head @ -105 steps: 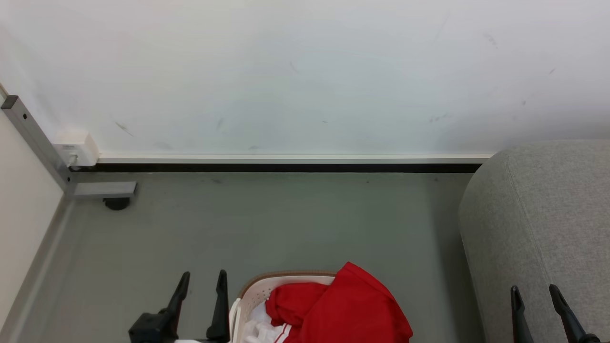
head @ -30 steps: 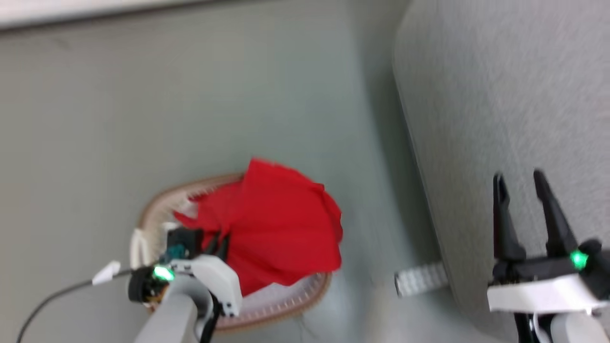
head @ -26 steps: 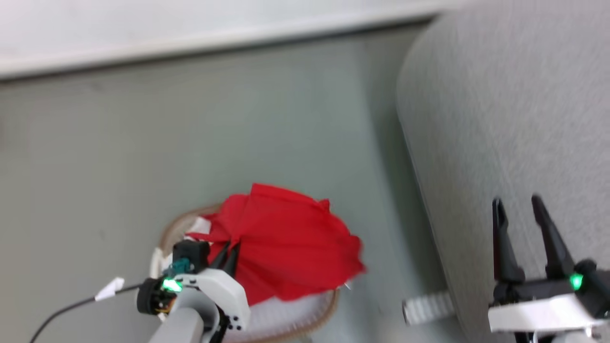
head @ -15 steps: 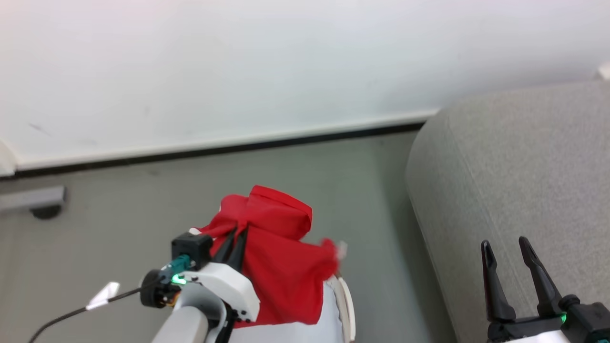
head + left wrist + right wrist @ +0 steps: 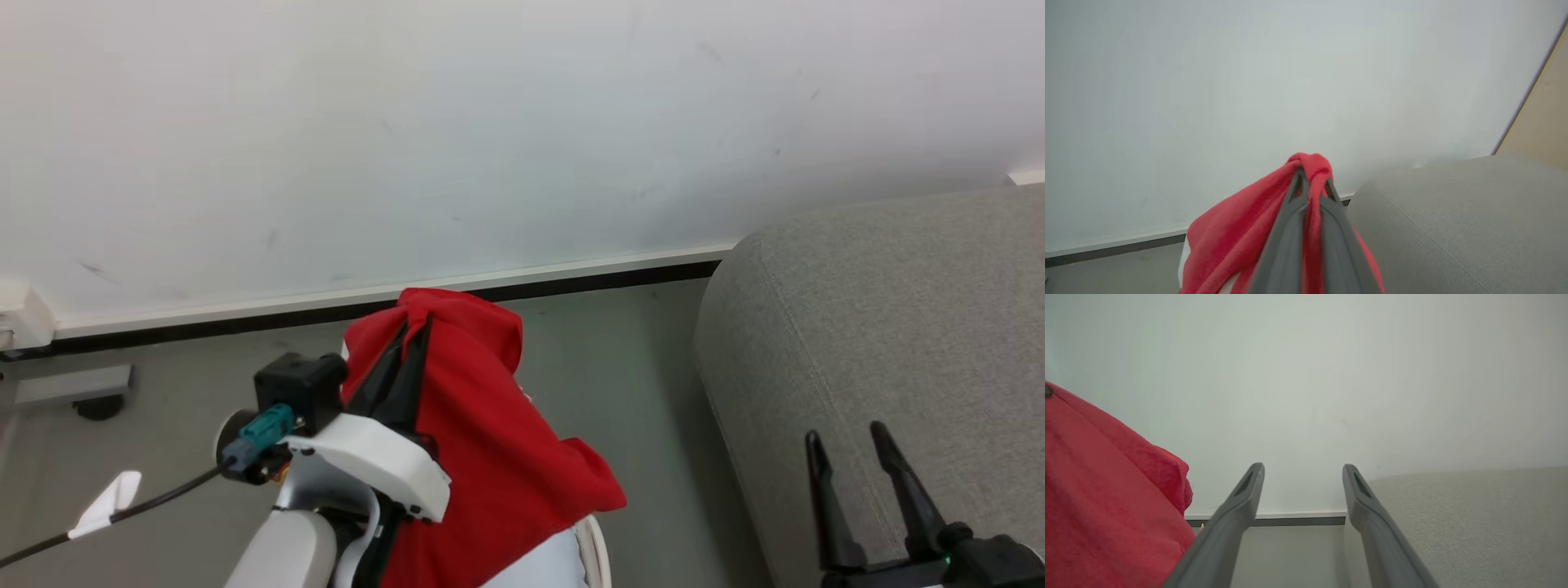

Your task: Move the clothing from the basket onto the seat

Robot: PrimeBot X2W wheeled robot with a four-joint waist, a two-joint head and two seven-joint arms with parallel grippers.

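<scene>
Left gripper (image 5: 412,327), pinching the bright red fabric garment (image 5: 490,441), has hoisted it clear for the grey upholstered sofa (image 5: 882,327); right gripper (image 5: 845,433) gapes.

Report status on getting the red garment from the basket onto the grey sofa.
Done: the bright red fabric garment is gripped and raised, hanging above the rim of the cream-white plastic basket. In hand: the left gripper holds it bunched, jaws shut, beside the light grey upholstered sofa. Left: carry it over the sofa and release. The right gripper is open and empty.
</scene>
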